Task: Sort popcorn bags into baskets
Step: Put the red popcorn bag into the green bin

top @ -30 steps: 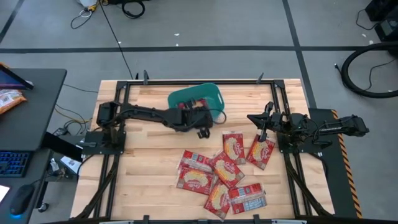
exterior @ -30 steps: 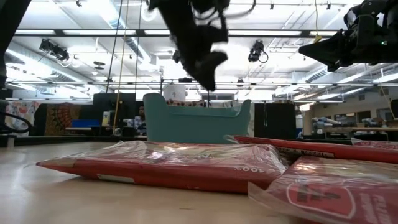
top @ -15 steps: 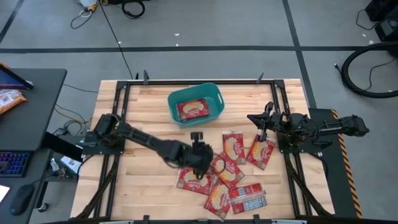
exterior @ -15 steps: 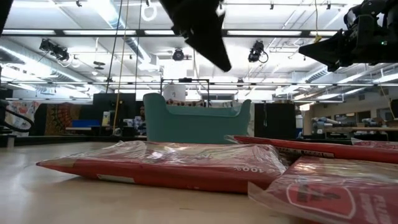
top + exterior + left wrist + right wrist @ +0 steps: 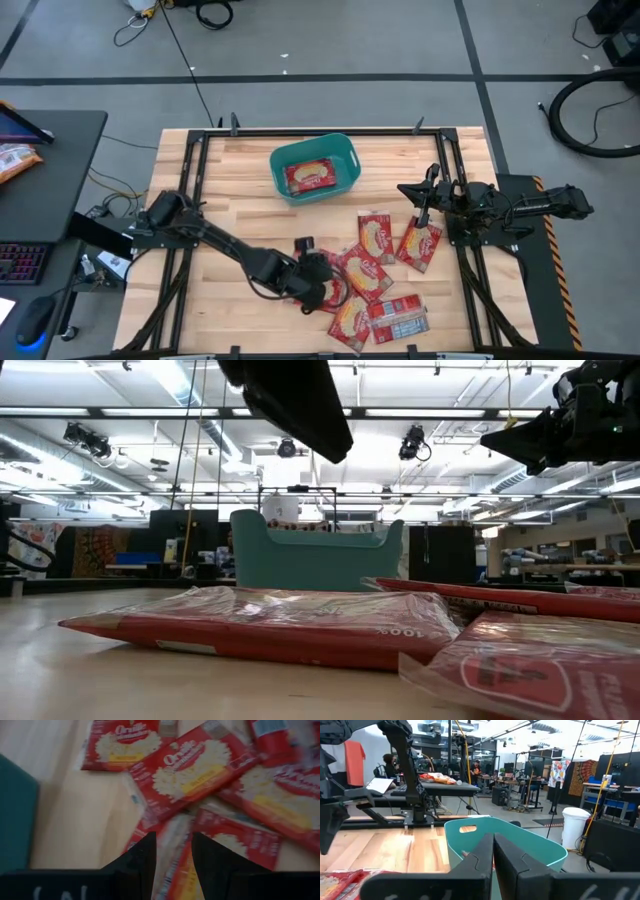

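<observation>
Several red popcorn bags point(image 5: 365, 275) lie overlapping on the near-right part of the table, and one point(image 5: 400, 320) shows its grey-white back. Another bag point(image 5: 312, 176) lies inside the teal basket point(image 5: 345, 158) at the far middle. My left gripper point(image 5: 325, 292) is open and hovers over the pile's left side. In the wrist view its fingers point(image 5: 173, 855) stand on either side of a bag point(image 5: 172, 835) below them. My right gripper point(image 5: 405, 188) is shut point(image 5: 493, 845) and waits at the table's right edge, raised and pointing toward the basket point(image 5: 520, 840).
Black frame rails point(image 5: 200, 150) run along the table's left, far and right sides. Bare wood point(image 5: 240, 210) lies between the basket and the pile and across the left half. In the low view the left arm point(image 5: 295, 400) hangs above the nearest bags point(image 5: 260, 625). A desk point(image 5: 40, 200) stands left of the table.
My left gripper has swung from over the basket toward the table's near edge, and now stands over the left side of the bag pile. With the arm gone from over it, the basket shows one bag inside. The right arm has kept still.
</observation>
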Motion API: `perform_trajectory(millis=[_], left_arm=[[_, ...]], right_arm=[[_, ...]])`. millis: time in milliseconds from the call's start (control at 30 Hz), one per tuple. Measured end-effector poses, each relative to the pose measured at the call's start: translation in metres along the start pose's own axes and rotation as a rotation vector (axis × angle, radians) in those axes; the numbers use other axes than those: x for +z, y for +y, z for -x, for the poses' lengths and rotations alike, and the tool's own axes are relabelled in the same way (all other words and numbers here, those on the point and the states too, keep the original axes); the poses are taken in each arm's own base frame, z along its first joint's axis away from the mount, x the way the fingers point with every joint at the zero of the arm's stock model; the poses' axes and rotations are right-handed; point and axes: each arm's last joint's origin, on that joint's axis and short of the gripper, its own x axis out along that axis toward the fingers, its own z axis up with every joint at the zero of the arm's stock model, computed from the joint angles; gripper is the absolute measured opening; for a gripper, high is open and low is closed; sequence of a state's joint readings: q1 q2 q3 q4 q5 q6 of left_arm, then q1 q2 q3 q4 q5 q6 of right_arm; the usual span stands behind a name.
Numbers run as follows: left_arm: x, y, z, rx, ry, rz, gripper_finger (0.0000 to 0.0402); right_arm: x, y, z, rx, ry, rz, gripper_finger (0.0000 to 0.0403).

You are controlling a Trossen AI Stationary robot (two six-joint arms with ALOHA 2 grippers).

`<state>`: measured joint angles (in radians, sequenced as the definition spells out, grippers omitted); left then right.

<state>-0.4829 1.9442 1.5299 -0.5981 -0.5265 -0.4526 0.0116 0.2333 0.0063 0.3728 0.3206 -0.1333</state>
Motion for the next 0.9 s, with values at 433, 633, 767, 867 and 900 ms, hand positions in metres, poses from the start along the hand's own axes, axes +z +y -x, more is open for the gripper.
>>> perform_trajectory(millis=[433, 633, 767, 867, 900], left_arm=[[-0.015, -0.022, -0.025, -0.033, 0.033, 0.108, 0.0128], [-0.011, -0.016, -0.058, 0.017, -0.029, 0.014, 0.0128], [-0.003, -0.003, -0.076, -0.025, -0.042, -0.032, 0.0128], [0.007, 0.005, -0.089, -0.060, -0.052, -0.060, 0.0128], [0.010, 0.006, -0.093, -0.064, -0.049, -0.079, 0.0128]], right_arm=[[0.000, 0.000, 0.000, 0.000, 0.000, 0.000, 0.0020], [0.000, 0.000, 0.000, 0.000, 0.000, 0.000, 0.0020], [0.000, 0.000, 0.000, 0.000, -0.001, 0.000, 0.0020], [0.000, 0.000, 0.000, 0.000, -0.002, -0.001, 0.0020], [0.001, 0.000, 0.000, 0.000, -0.006, -0.002, 0.0020]])
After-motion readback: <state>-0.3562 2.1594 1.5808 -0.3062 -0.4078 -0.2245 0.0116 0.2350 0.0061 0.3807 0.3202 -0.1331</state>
